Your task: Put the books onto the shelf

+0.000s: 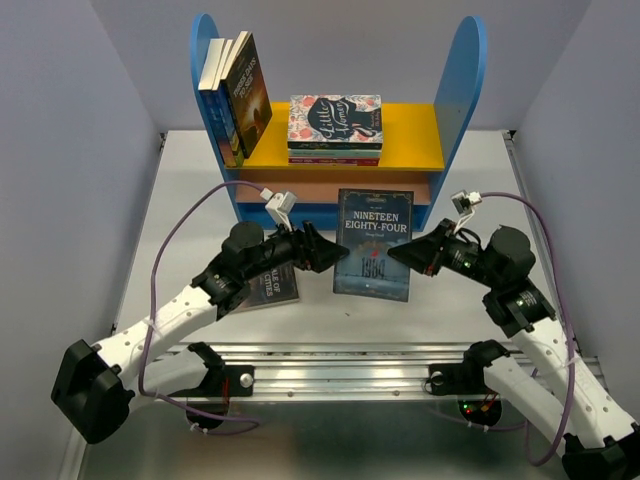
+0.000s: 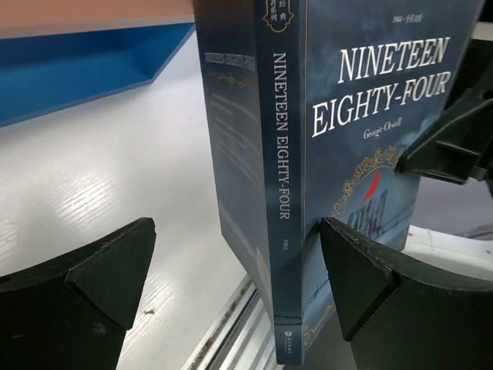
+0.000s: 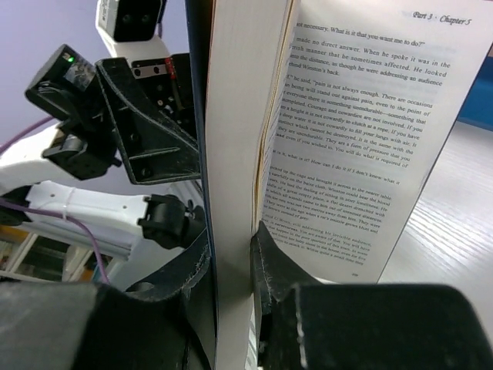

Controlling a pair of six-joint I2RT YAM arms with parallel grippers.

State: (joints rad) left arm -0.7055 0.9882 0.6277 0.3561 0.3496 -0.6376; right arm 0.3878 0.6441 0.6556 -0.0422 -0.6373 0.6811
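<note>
The blue "Nineteen Eighty-Four" book (image 1: 373,243) stands upright above the table, in front of the shelf (image 1: 460,90). My right gripper (image 1: 397,253) is shut on its fore edge. One finger presses the cover and the other finger (image 3: 269,262) is wedged between the pages (image 3: 347,116), so the book gapes partly open. My left gripper (image 1: 335,256) is open with its fingers either side of the spine (image 2: 281,154), apart from it. Other books (image 1: 236,92) lean at the left of the yellow upper board. One more book (image 1: 272,284) lies flat on the table under my left arm.
A floral "Little Women" stack (image 1: 335,128) lies in the middle of the yellow board (image 1: 415,135). The salmon lower board (image 1: 300,188) sits behind the held book. A metal rail (image 1: 350,370) runs along the table's near edge by the arm bases.
</note>
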